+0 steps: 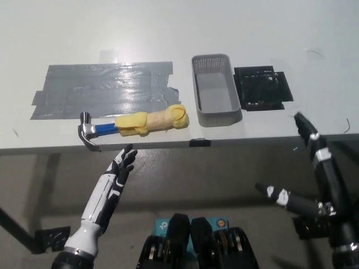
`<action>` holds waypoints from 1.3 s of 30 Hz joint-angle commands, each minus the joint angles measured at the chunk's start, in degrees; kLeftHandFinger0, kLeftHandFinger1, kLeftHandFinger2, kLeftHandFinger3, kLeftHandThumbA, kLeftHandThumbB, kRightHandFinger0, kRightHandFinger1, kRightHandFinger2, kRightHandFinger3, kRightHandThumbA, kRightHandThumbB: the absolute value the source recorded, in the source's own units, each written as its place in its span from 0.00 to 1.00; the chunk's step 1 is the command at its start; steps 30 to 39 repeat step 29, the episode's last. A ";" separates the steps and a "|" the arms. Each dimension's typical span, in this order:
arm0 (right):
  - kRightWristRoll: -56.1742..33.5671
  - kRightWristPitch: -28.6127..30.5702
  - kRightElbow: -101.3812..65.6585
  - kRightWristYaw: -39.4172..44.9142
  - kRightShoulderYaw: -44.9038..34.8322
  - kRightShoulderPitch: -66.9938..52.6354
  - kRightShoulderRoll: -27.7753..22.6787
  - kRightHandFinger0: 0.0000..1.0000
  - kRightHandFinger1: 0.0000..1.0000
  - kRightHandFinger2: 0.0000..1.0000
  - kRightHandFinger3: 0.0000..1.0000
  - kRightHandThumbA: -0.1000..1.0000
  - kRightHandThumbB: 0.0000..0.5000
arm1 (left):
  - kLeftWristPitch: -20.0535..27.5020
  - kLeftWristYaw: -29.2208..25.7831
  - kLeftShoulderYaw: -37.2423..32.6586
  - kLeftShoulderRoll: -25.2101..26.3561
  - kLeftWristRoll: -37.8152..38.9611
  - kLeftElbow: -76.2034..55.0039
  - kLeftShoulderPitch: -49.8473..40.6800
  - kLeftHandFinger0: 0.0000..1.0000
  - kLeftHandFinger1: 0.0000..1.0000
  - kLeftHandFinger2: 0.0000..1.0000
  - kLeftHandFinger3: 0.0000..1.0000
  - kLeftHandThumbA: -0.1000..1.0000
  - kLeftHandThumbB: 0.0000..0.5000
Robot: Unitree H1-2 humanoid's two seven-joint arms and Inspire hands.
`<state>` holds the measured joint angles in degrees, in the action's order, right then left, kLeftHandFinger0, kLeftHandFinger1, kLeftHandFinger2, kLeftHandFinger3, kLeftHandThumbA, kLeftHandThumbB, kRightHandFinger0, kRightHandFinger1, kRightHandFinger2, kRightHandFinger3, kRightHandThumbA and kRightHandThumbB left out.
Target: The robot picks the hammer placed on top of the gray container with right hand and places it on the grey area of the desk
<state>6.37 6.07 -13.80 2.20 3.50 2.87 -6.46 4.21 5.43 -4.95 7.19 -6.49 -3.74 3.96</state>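
My right hand point(320, 185) hangs empty, fingers point(305, 128) spread wide, above worktop height near the front point(168, 33) edge, my left hand point(115, 179) open too; the hammer point(134, 123) lies beyond my left fingertips, barely overlapping the grey area point(101, 89), so it might count as misplaced.

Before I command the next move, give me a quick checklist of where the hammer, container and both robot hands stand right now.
1. Hammer off the gray container: ok, it lies on the desk.
2. Hammer on the grey area: not ok; it lies mostly on white desk, along the area's lower edge.
3. Right robot hand free of the hammer: ok, open, above desk height at the front edge at right.
4. Left robot hand out of the way: ok, open, held just above desk height in front of the edge by the hammer.
5. Container empty: ok.
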 commanded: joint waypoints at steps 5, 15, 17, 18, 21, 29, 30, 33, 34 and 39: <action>-2.59 10.16 10.35 -0.10 -0.35 -1.52 1.09 1.00 1.00 1.00 1.00 1.00 0.40 | 2.95 -1.52 1.17 0.49 -1.72 -3.33 -3.62 1.00 1.00 1.00 1.00 1.00 0.22; -4.70 10.24 11.80 1.12 -0.48 -1.85 0.53 1.00 1.00 1.00 1.00 0.99 0.41 | 3.81 -1.06 2.63 -0.07 -0.39 -2.63 -4.34 1.00 1.00 1.00 1.00 1.00 0.15; -5.00 9.95 11.49 1.10 -0.49 -2.62 0.67 1.00 1.00 1.00 1.00 1.00 0.43 | 4.28 -0.96 2.79 -0.04 -0.05 -2.74 -5.16 1.00 1.00 1.00 1.00 1.00 0.14; -5.06 10.09 11.64 1.05 -0.53 -2.58 0.64 1.00 1.00 1.00 1.00 1.00 0.43 | 4.64 -0.92 2.92 -0.01 0.17 -2.41 -5.13 1.00 1.00 1.00 1.00 1.00 0.14; -5.21 10.02 11.59 1.16 -0.52 -2.63 0.55 1.00 1.00 1.00 1.00 1.00 0.45 | 4.90 -0.73 3.12 0.00 0.67 -1.84 -5.13 1.00 1.00 1.00 1.00 1.00 0.14; -4.38 9.64 11.36 2.12 0.50 -3.08 0.44 1.00 1.00 1.00 1.00 0.96 0.40 | 4.55 -0.89 3.60 -0.13 1.00 -2.17 -6.37 1.00 1.00 1.00 1.00 1.00 0.12; -4.38 9.64 11.36 2.12 0.50 -3.08 0.44 1.00 1.00 1.00 1.00 0.96 0.40 | 4.55 -0.89 3.60 -0.13 1.00 -2.17 -6.37 1.00 1.00 1.00 1.00 1.00 0.12; -4.38 9.64 11.36 2.12 0.50 -3.08 0.44 1.00 1.00 1.00 1.00 0.96 0.40 | 4.55 -0.89 3.60 -0.13 1.00 -2.17 -6.37 1.00 1.00 1.00 1.00 1.00 0.12; -4.38 9.64 11.36 2.12 0.50 -3.08 0.44 1.00 1.00 1.00 1.00 0.96 0.40 | 4.55 -0.89 3.60 -0.13 1.00 -2.17 -6.37 1.00 1.00 1.00 1.00 1.00 0.12; -4.38 9.64 11.36 2.12 0.50 -3.08 0.44 1.00 1.00 1.00 1.00 0.96 0.40 | 4.55 -0.89 3.60 -0.13 1.00 -2.17 -6.37 1.00 1.00 1.00 1.00 1.00 0.12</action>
